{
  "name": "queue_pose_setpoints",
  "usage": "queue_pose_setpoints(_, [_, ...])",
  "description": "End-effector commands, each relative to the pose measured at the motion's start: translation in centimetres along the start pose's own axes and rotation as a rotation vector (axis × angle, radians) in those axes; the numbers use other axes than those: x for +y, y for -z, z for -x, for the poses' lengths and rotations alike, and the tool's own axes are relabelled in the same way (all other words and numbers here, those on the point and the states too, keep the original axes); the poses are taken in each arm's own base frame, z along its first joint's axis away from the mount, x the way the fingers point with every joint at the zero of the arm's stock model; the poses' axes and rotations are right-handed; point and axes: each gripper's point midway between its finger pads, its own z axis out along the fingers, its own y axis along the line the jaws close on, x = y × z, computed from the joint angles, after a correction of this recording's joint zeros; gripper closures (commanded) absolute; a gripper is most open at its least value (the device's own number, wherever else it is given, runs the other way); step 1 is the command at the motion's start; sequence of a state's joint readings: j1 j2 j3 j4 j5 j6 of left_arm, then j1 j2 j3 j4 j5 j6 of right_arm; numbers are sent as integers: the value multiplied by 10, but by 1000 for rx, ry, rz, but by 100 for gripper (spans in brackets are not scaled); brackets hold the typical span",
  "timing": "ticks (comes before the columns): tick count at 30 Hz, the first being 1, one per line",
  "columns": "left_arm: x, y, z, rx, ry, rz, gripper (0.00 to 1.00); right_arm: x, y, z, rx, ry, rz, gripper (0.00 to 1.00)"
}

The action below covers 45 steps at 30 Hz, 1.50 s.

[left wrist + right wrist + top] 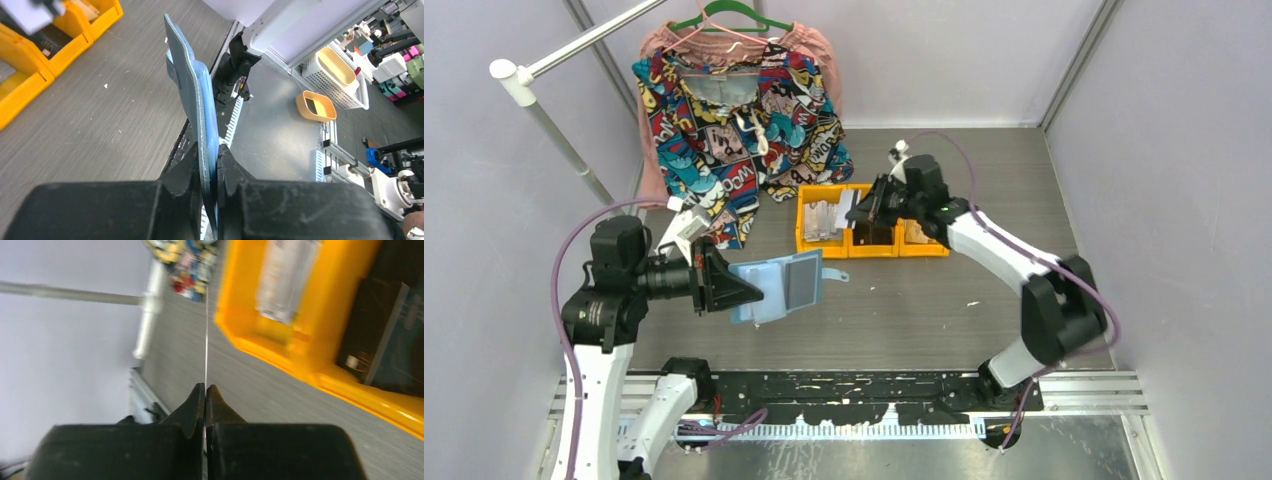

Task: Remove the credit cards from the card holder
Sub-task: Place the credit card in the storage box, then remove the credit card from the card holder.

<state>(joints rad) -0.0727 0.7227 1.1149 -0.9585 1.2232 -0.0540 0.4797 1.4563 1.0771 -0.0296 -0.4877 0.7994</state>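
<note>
While the left gripper [732, 285] has its fingers clamped on one edge of the card holder [779, 285], holding it open and clear of the table [924, 310], the right gripper [205, 392] pinches one credit card [205, 340]. The card shows edge-on as a thin white line running straight out from the fingertips. It hangs above the orange bins [869, 248], so letting go looks like the next move. The holder lies well apart, on the left arm's side.
</note>
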Motion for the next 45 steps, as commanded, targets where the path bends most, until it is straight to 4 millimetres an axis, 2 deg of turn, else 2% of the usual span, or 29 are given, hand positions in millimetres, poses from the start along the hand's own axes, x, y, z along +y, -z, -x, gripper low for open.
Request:
queue_pose_setpoints(1, [-27, 6, 7, -34, -108, -56, 100, -38, -40, -5, 43, 60, -155, 99])
queue_pose_setpoints(6, [-33, 8, 12, -50, -118, -60, 100, -51, -100, -17, 121, 67, -189, 97])
queue_pose_setpoints(11, [-40, 9, 13, -55, -124, -78, 100, -58, -142, -19, 145, 71, -212, 92])
queue_pose_setpoints(13, [-41, 9, 14, -57, -119, -86, 100, -60, -153, -17, 149, 76, -227, 81])
queue_pose_setpoints(16, [-42, 9, 16, -62, -123, -90, 100, -55, -154, -11, 136, 108, -253, 56])
queue_pose_setpoints(18, [-42, 9, 18, -68, -130, -93, 100, -41, -142, -3, 102, 138, -239, 44])
queue_pose_setpoints(21, [-41, 8, 23, -83, -132, -95, 100, -4, -111, 8, 44, 176, -170, 27])
queue_pose_setpoints(23, [-38, 7, 28, -99, -129, -90, 100, 33, -77, 11, -9, 209, -80, 22])
queue_pose_setpoints(26, [-34, 5, 34, -117, -119, -85, 100, 75, -30, 6, -65, 212, 78, 10])
queue_pose_setpoints(27, [-33, 4, 36, -123, -116, -81, 100, 93, -13, 5, -85, 218, 149, 8])
queue_pose_setpoints(30, [-34, 4, 43, -141, -131, -86, 100, 131, 40, -11, -108, 216, 342, 4])
queue_pose_setpoints(32, [-35, 4, 45, -147, -136, -92, 100, 148, 74, -22, -133, 195, 457, 1])
queue_pose_setpoints(35, [-36, 4, 46, -149, -137, -94, 100, 175, 122, -35, -160, 158, 628, 1])
queue_pose_setpoints(39, [-38, 5, 46, -149, -129, -102, 100, 193, 153, -47, -164, 98, 789, 0])
queue_pose_setpoints(43, [-41, 5, 47, -150, -123, -115, 100, 203, 154, -67, -106, 114, 821, 8])
queue_pose_setpoints(45, [-41, 5, 47, -151, -119, -117, 100, 204, 146, -77, -78, 138, 784, 14])
